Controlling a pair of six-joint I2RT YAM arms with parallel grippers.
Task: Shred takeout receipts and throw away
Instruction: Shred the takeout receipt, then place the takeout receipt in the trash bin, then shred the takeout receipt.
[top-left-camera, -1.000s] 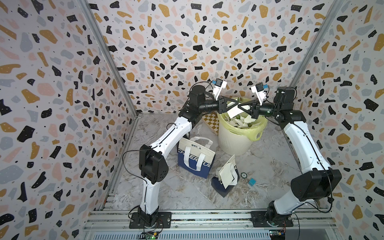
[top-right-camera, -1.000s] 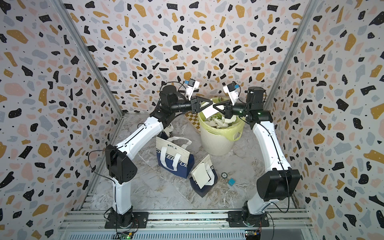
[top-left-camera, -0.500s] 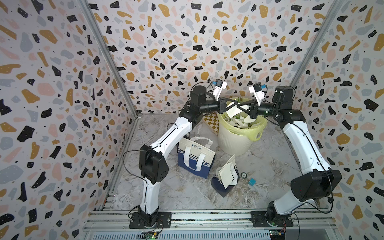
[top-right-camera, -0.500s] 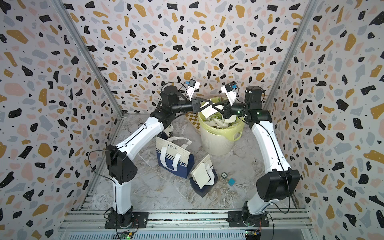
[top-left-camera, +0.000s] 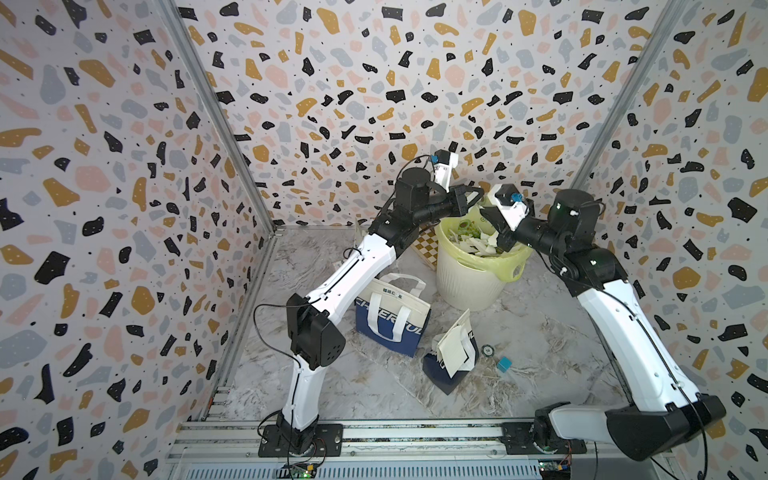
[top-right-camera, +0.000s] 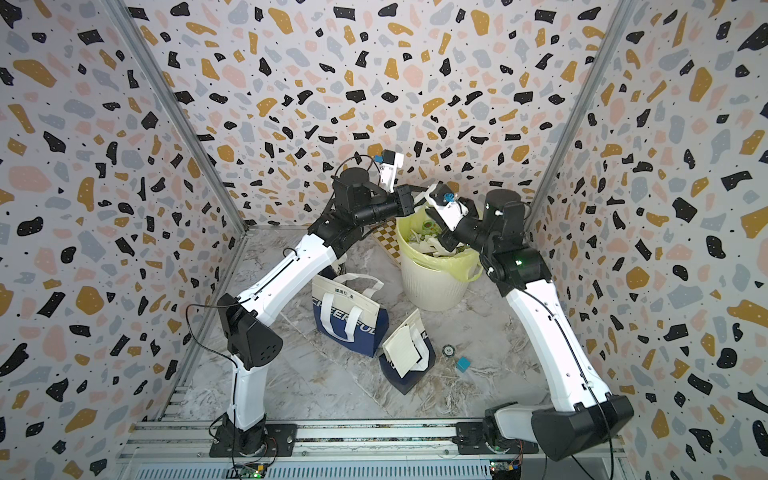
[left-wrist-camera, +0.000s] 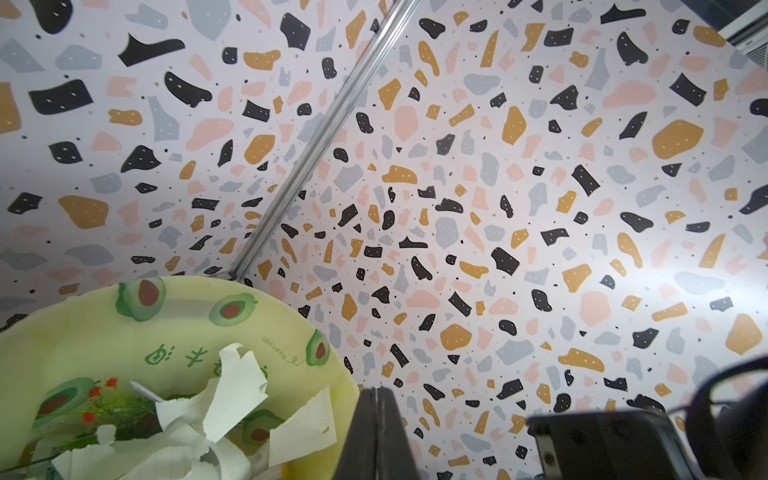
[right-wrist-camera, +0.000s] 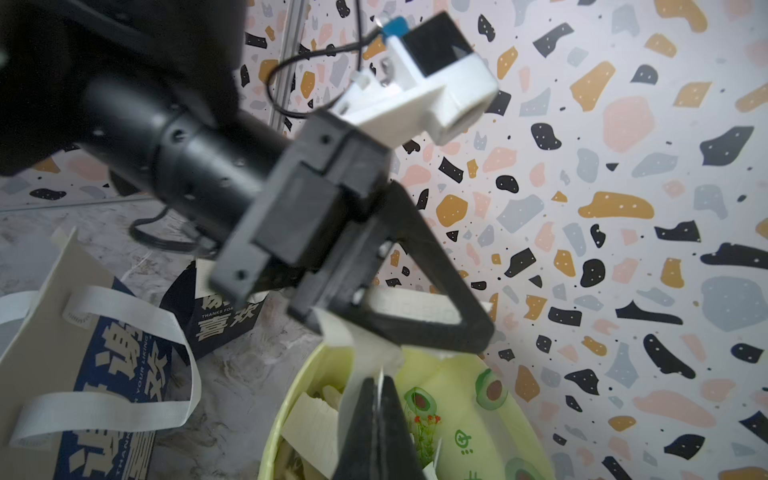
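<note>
Double clamping over bin (top-left-camera: 469, 286): pinching thin receipt strip (right-wrist-camera: 361, 345) tight in R gripper (right-wrist-camera: 379, 399); squeezing L gripper (left-wrist-camera: 376, 395) fully closed just above, touching same strip, unclear whether actually gripping it. Hovering both above bin's lined rim, w/ more torn scraps (left-wrist-camera: 232, 390) lying inside. Working well apart from tote bags (top-left-camera: 392, 320) on floor, w/ receipt sheet (top-left-camera: 451, 355) leaning on smaller one.

Terrazzo-patterned walls (top-left-camera: 374, 62) on three sides; grey marbled floor (top-left-camera: 540, 332); metal corner posts (top-left-camera: 224, 124); bright, even light.
</note>
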